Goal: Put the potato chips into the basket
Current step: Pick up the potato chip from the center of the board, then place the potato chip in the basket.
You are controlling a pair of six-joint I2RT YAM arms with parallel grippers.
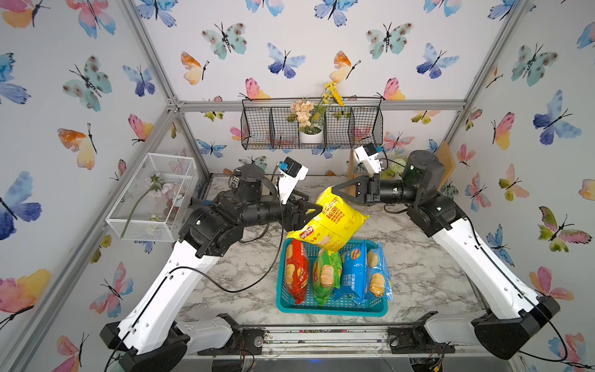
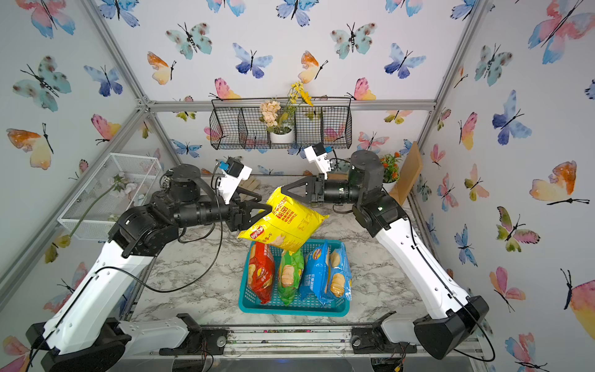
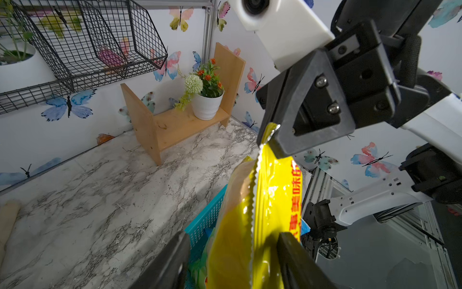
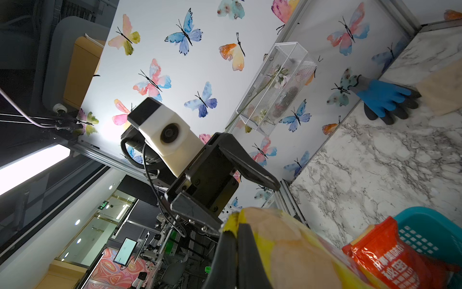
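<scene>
- Marble-patterned tabletop (image 1: 418, 273) inside a booth papered with watercolour butterflies.
- Far left, on the side wall: white mesh box (image 1: 154, 196), a pale flower stem lying inside.
- On the back wall, higher up: black wire basket (image 1: 257, 128) of five compartments, with a white pot of flowers (image 1: 310, 135) in the middle one.
- Next, left gripper (image 1: 314, 214), extended level from the left. Fingers (image 3: 172, 267) spread to either side of the crimped edge of the yellow bag (image 1: 335, 219). Gap visible beside one finger in the left wrist view, so no clamp.
- That yellow bag of potato chips: up in the air, tilted, logo end lowest. Overlaps the far rim of the teal basket (image 1: 331, 310) in both top views, above the red bag (image 1: 296, 273) and green bag (image 1: 325, 277). Contact with those two: cannot tell.
- Below, the teal basket flat on the marble, between the two arms. Holds four bags packed side by side: red, green, then blue bag (image 1: 352, 277) and outermost blue bag (image 1: 378, 277) at its right wall.
- Then right gripper (image 1: 335, 190), extended from the right. Fingers pressed together on the yellow bag's top seal, pinching its upper corner, with the bag hanging from that grip.
- Far right, in the back corner: wooden shelf (image 3: 175, 130) with a potted plant (image 3: 207, 105) standing on it.
</scene>
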